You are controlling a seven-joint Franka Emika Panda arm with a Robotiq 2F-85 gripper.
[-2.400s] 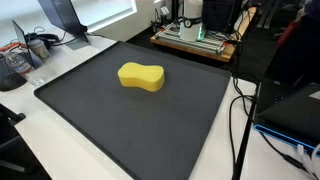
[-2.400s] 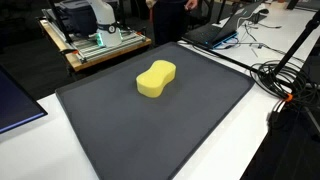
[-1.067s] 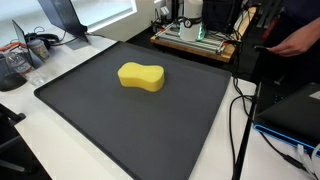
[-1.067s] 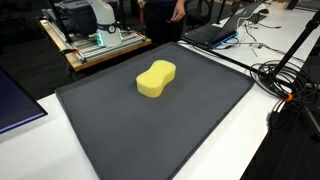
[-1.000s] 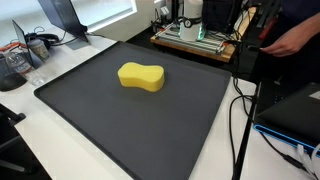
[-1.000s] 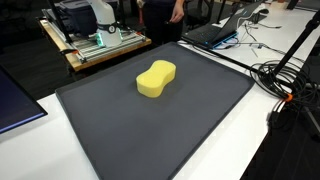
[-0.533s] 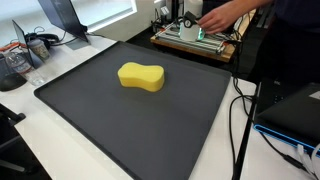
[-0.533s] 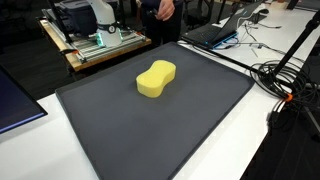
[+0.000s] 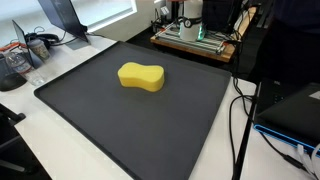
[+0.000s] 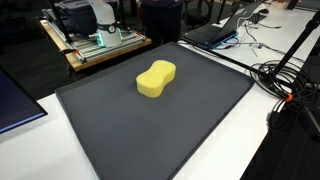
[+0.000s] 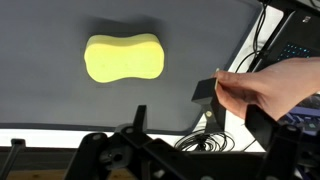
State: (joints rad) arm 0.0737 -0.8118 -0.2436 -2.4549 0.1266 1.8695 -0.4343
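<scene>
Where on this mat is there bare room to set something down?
Bare: the mat everywhere around the sponge, widest between it and the near edge. Crowded: cables along one side, the equipment cart behind.

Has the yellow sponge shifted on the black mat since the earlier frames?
No. In both exterior views the yellow sponge sits at the same spot, measured against the black mat and its edges.

In the wrist view the gripper [image 11: 185, 155] is matte black all over: chunky, angular link bars joined at rounded pivots, a broader black block at one side, round screw heads showing on the links and pivots
</scene>
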